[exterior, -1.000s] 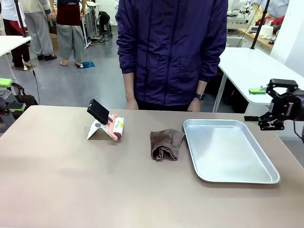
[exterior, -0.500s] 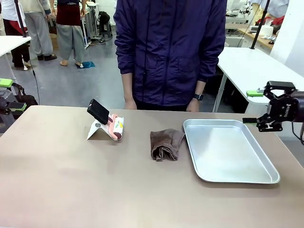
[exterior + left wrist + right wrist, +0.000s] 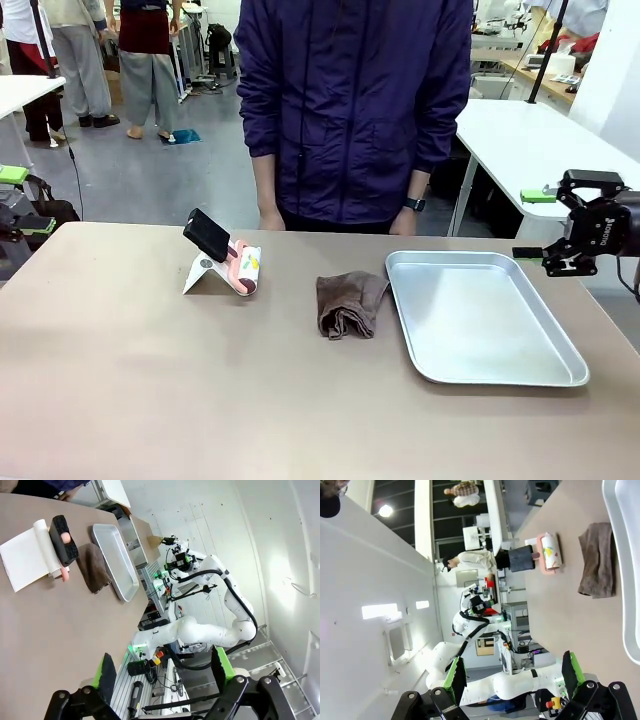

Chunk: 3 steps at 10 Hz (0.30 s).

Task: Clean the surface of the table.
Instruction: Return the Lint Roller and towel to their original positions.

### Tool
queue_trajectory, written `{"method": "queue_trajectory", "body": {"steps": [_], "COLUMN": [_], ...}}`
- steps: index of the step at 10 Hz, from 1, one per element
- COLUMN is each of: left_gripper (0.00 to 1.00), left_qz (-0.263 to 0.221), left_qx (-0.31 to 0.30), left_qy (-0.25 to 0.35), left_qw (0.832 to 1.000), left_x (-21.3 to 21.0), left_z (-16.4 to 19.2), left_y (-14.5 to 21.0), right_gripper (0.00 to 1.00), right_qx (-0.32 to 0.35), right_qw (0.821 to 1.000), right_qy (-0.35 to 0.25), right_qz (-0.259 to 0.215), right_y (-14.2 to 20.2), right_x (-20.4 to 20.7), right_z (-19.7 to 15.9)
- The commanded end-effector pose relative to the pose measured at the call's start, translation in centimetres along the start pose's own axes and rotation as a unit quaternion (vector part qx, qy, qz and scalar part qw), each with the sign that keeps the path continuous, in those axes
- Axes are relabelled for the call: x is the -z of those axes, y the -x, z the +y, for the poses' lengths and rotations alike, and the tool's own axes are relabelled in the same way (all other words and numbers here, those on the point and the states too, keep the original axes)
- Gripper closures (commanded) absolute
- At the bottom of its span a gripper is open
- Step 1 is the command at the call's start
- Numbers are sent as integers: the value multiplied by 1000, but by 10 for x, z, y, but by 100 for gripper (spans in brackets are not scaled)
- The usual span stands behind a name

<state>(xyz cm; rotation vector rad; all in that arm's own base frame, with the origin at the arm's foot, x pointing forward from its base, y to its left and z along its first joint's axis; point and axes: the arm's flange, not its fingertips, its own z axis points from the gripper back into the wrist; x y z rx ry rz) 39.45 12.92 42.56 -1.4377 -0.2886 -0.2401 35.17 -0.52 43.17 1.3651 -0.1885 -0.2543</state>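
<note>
Counter, rigid and matte; we judge the soft cloth near its far edge graspable at its folds. Both our tools gape wide, empty.

My left gripper is cut by the front view's left edge, so I cannot judge its jaws there. The table runs off the bottom and both sides. The metal tray is clipped by my right wrist view's right edge. The print on the lint roller is too small to read, and the person is cropped at the top.
</note>
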Motion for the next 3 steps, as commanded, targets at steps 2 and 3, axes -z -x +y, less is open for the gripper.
{"method": "queue_trajectory", "body": {"steps": [2, 3], "left_gripper": [0, 0], "left_qz": [-4, -4], "left_qx": [-5, -5], "left_qy": [-1, -1], "left_qw": [1000, 1000], "left_x": [2, 2], "left_z": [-4, -4], "left_y": [3, 3], "right_gripper": [0, 0], "right_qx": [7, 7], "right_qw": [1000, 1000], "right_qy": [-8, -8], "right_qz": [-1, -1], "right_y": [0, 0], "right_x": [0, 0], "right_z": [4, 4]}}
